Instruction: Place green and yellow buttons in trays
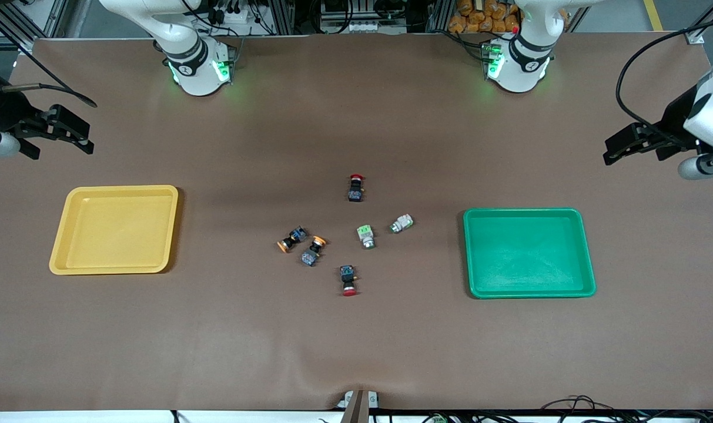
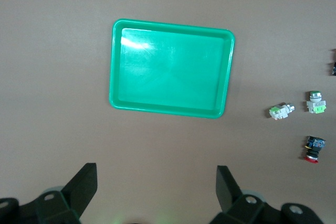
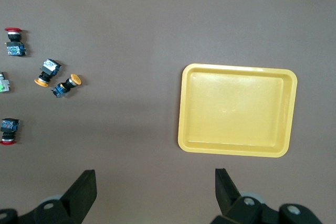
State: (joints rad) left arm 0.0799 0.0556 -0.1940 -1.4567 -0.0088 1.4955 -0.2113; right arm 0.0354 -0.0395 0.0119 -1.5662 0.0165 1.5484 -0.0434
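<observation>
Nothing placed yet. Two green buttons (image 1: 366, 236) lie beside the green tray (image 1: 585, 252) on its right-arm side, two yellow buttons (image 1: 312, 250) past them. Left gripper (image 1: 623, 144), jaws apart and empty, hangs at the tray's left-arm end, away from the green pair. Right gripper (image 1: 77, 134), jaws apart, waits over the table by the yellow tray (image 1: 62, 247).

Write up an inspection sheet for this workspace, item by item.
Surface: brown table, mat flat at the edge nearest the front camera.
Job's things: yellow tray and green tray hold nothing; two yellow buttons and two green buttons lie mid-table.
Clutter: two red buttons among them.
Grippers: left pincer and right pincer open, waiting at the table's ends.
Cables: black cable by the left arm.
Surroundings: equipment racks past the bases.
</observation>
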